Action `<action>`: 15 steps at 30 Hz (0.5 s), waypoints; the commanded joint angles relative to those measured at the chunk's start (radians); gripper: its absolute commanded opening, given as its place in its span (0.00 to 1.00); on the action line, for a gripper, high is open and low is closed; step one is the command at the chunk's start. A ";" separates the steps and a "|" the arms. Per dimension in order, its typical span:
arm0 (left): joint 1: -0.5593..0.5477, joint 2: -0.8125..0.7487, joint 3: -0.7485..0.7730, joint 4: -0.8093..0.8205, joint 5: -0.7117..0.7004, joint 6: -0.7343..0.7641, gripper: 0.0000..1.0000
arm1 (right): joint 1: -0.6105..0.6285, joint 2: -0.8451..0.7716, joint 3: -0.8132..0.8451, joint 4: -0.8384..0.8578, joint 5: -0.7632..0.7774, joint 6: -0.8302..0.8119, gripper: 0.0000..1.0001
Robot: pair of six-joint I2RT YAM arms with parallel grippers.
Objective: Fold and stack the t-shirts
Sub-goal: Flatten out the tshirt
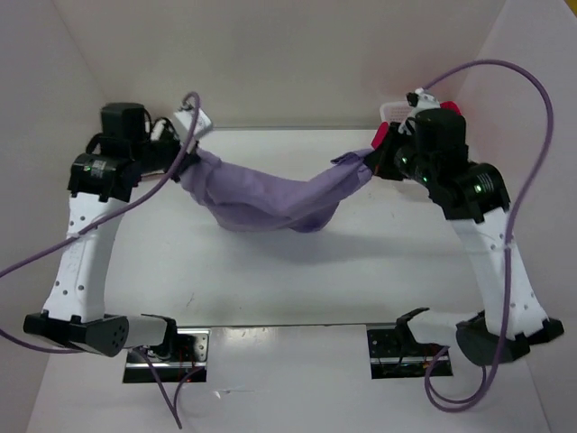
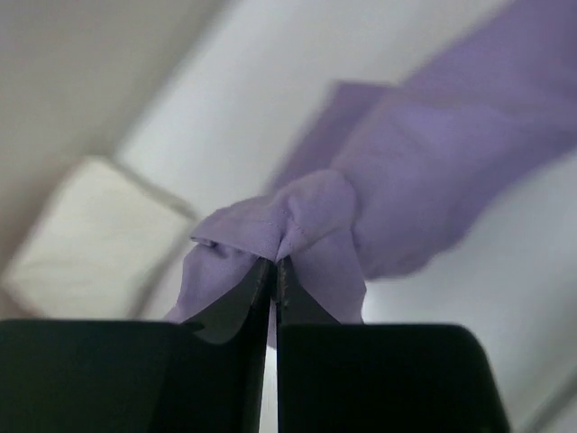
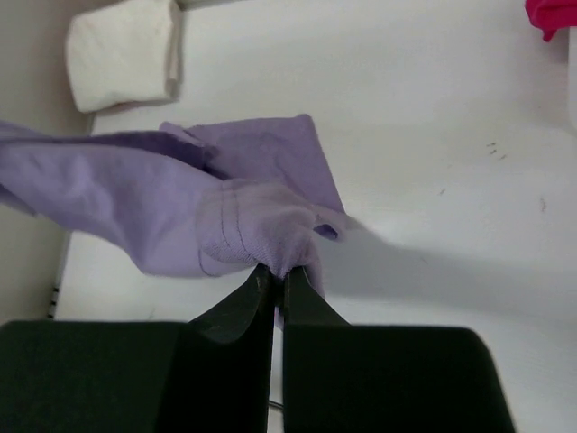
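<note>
The flat white worktop (image 1: 297, 280) is spreading out beneath me. Above it I am holding the lavender purple cloth t-shirt (image 1: 270, 203) strung between my two arms. It is hanging as a loose band from the far left to the far right, drooping in the middle. I cannot tell whether its lowest fold is touching the worktop or hanging just above it.

My left jaws are pressing together on a bunched fold at the shirt's left end, with the cloth puffing out just past the tips. My right jaws are likewise pinching shut on a gathered, stitched edge at the right end, and a flat flap of the shirt is trailing away behind it.

The folded off-white cloth t-shirt (image 3: 122, 54) is resting on the worktop at the far left, well apart from my right jaws. My left wrist camera is showing it only as a pale blur beyond the purple cloth. From above I cannot pick it out behind my left arm.

The pinkish red cloth (image 3: 550, 18) is showing as a scrap cut off by the corner of the right wrist view. From above, only a sliver of it is peeking out beside my right wrist, so I cannot make out its shape. Only the overhead camera is taking in the shirt's whole span. Each wrist camera is seeing just its own pinched end.
</note>
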State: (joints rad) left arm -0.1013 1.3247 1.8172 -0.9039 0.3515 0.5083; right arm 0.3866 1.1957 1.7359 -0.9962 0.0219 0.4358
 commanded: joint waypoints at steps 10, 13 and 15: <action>-0.371 -0.070 -0.280 -0.337 0.395 0.329 0.88 | -0.039 0.869 1.091 -0.113 0.002 -0.092 1.00; -0.371 -0.135 -0.352 -0.219 0.179 0.242 0.94 | -0.017 0.782 0.893 -0.113 0.099 -0.124 1.00; -0.371 -0.147 -0.462 -0.094 0.051 0.181 0.98 | -0.006 0.667 0.712 -0.113 0.139 -0.140 1.00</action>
State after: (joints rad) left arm -0.4782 1.2079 1.4513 -1.1206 0.5755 0.7471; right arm 0.3561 2.0392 2.5771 -1.0817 0.0746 0.3321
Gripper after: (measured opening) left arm 0.967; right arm 0.997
